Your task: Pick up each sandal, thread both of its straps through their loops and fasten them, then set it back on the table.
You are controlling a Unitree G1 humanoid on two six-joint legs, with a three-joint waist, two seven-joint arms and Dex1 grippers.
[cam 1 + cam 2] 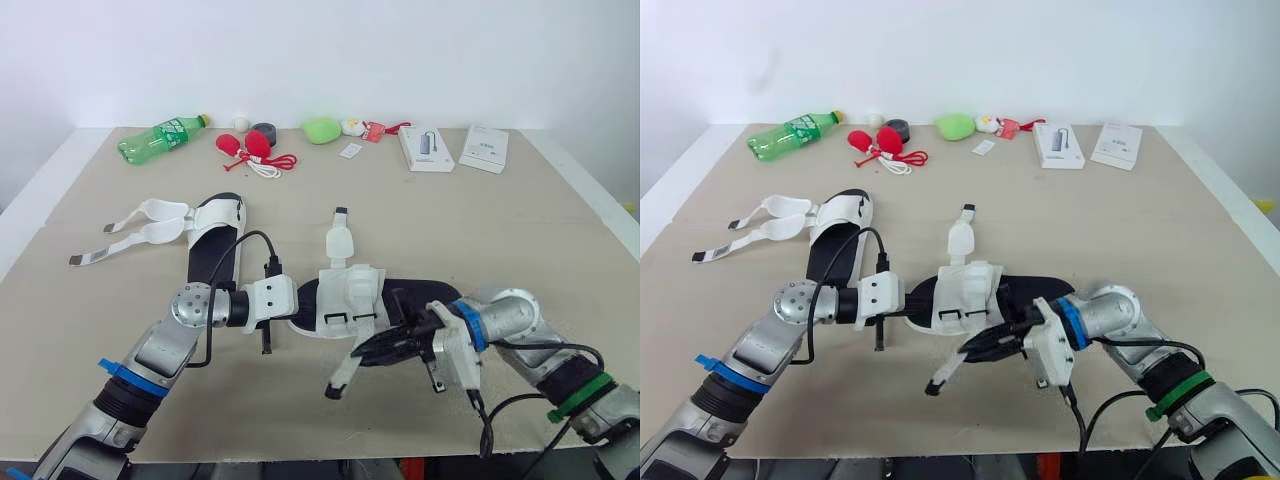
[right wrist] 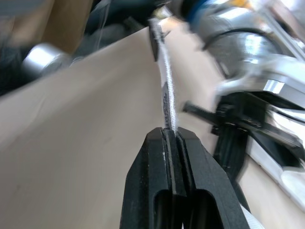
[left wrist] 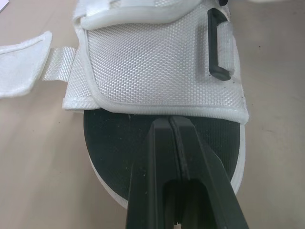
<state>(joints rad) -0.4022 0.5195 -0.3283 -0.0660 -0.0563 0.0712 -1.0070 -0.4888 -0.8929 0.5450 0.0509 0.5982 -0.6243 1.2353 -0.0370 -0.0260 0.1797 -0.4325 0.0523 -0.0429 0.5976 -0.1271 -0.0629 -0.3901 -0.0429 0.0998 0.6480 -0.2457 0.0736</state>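
One white sandal with a black sole (image 1: pixel 345 295) lies in front of me, mid-table. My left gripper (image 3: pixel 169 120) is shut, its tips resting on the black insole against the rim of the white upper. A black loop (image 3: pixel 218 47) sits on that upper. My right gripper (image 2: pixel 170 131) is shut on the sandal's near white strap (image 1: pixel 338 378), which hangs out toward the table's front edge. The other strap (image 1: pixel 340 238) points away toward the back, unfastened. A second sandal (image 1: pixel 215 245) lies at the left, both straps (image 1: pixel 135 228) spread open to the left.
Along the back edge stand a green bottle (image 1: pixel 160 138), red objects with a cord (image 1: pixel 252 150), a dark roll (image 1: pixel 264 131), a green lump (image 1: pixel 321 129) and two white boxes (image 1: pixel 426 148) (image 1: pixel 485 148). Bare tabletop (image 1: pixel 500 230) lies to the right.
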